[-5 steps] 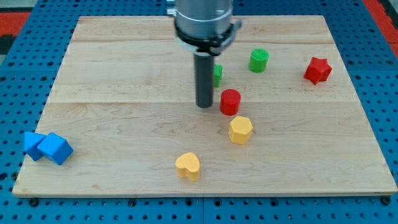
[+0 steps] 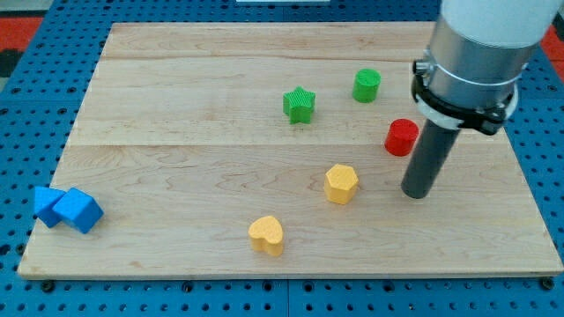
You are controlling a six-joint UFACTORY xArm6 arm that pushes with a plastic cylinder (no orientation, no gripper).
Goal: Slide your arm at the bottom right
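Tip (image 2: 416,194) rests just below the red cylinder (image 2: 401,137), view's right.

Open board (image 2: 493,238) is seen toward the view's bottom right of my tip (image 2: 416,194); the red cylinder (image 2: 401,137) stands just above-left, the yellow hexagon (image 2: 340,184) left

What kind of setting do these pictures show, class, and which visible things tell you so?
Probably a robotics lab bench: a wooden board lies on a blue perforated base, small coloured blocks such as the yellow hexagonal block are scattered on it, and my tip rests on the board just below the red cylinder.
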